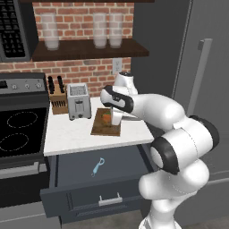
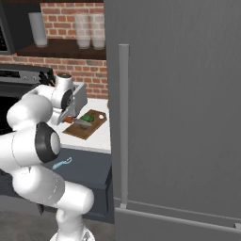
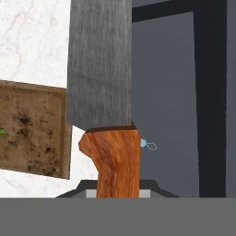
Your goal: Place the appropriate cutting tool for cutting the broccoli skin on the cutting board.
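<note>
My gripper [image 1: 115, 117] is shut on the orange handle of the small knife [image 3: 115, 159], just over the brown cutting board [image 1: 103, 129] on the white counter. The grey blade [image 3: 99, 64] points away from the hand; in the hand view it lies past the board's edge, over the counter edge and the open drawer. The right base view has the knife [image 2: 81, 123] low over the board [image 2: 89, 129], close beside the small green broccoli [image 2: 87, 117]. I cannot tell whether the knife touches the board.
A silver toaster [image 1: 78, 101] and a wooden knife block [image 1: 57, 99] stand behind the board to the left. A light-blue peeler [image 1: 98, 167] lies in the open drawer [image 1: 76, 197] below. The stove [image 1: 20, 129] is at left, the tall grey fridge [image 2: 179, 108] at right.
</note>
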You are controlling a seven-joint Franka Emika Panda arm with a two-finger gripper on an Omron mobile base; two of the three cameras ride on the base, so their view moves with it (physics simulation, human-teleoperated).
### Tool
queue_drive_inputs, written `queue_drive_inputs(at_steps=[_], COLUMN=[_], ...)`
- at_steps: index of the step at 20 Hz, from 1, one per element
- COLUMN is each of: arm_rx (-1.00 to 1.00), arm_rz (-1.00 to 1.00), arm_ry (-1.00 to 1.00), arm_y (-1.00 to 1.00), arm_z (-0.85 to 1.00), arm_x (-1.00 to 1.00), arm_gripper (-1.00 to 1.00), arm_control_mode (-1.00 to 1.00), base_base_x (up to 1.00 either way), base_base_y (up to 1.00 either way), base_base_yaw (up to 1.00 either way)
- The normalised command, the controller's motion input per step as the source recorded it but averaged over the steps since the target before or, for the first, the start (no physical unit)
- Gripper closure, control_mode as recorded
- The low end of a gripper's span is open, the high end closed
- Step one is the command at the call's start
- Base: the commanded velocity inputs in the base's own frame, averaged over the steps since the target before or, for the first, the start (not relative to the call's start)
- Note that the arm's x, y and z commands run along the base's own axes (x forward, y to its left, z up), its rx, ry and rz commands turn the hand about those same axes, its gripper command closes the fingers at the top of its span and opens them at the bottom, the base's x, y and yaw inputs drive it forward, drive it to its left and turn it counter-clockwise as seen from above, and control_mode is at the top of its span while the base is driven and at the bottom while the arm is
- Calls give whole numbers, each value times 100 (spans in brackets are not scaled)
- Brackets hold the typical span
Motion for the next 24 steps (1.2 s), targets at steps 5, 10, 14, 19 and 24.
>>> queue_drive_inputs(at_steps=[5, 10, 14, 19, 24], arm_rx=[-2, -5, -7, -3, 0], arm_rz=[1, 0, 0, 0, 0], arm_ry=[0, 0, 0, 0, 0], arm_y=[0, 0, 0, 0, 0], arm_z=[-19, -30, -38, -30, -27], arm_x=[28, 22, 14, 18, 37], arm_gripper=[100, 100, 100, 100, 100], arm_control_mode=[-100, -100, -100, -100, -100], base_base_x=[0, 0, 0, 0, 0], base_base_y=[0, 0, 0, 0, 0], base_base_yaw=[0, 0, 0, 0, 0])
